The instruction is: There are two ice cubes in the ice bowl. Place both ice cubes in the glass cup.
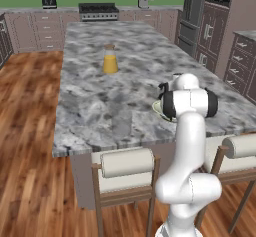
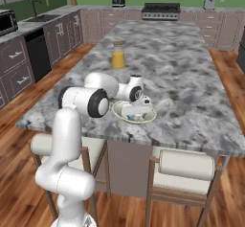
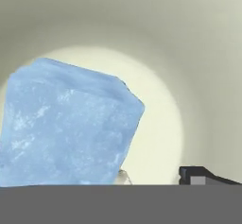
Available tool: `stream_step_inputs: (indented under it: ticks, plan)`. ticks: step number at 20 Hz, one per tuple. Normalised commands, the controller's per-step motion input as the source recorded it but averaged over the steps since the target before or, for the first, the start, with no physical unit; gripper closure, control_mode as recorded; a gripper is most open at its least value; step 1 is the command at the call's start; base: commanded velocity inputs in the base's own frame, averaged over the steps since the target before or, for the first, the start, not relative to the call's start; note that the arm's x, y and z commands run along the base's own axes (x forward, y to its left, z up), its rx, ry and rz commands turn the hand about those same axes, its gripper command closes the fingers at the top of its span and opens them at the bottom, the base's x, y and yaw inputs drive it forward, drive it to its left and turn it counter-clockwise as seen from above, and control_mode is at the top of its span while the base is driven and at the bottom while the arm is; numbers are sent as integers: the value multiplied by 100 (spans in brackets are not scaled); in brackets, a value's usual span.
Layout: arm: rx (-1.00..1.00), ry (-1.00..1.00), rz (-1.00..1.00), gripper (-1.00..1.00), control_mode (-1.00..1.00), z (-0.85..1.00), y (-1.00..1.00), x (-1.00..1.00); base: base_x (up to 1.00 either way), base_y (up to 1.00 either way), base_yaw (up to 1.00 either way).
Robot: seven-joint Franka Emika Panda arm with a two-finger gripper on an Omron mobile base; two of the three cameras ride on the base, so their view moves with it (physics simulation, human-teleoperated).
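I see the marble island counter [image 2: 191, 77] with the orange-filled jar [image 2: 118, 55] mid-top. My arm reaches into the ice bowl [image 2: 149, 115] at the counter's near edge. In the hand view an ice cube [image 3: 66, 124] lies on the bowl floor, touching the frame's left. I cannot tell how the gripper [image 2: 135, 112] fingers stand.
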Motion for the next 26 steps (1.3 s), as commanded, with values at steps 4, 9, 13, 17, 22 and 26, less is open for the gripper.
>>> stream_step_inputs:
  ticks: [4,9,13,17,22,26]
  plan:
    - [0,0,0,-100,-100,-24,-8,9,0,0,0]
    - [0,-1,0,100,-100,-29,0,-47,0,0,0]
    - [0,0,0,100,-100,-18,-8,-74,0,0,0]
    - [0,1,0,100,-100,-1,-1,-18,0,0,0]
    - [0,-36,0,100,-100,67,8,-8,0,0,0]
    - [0,-51,0,100,-100,100,40,-13,0,0,0]
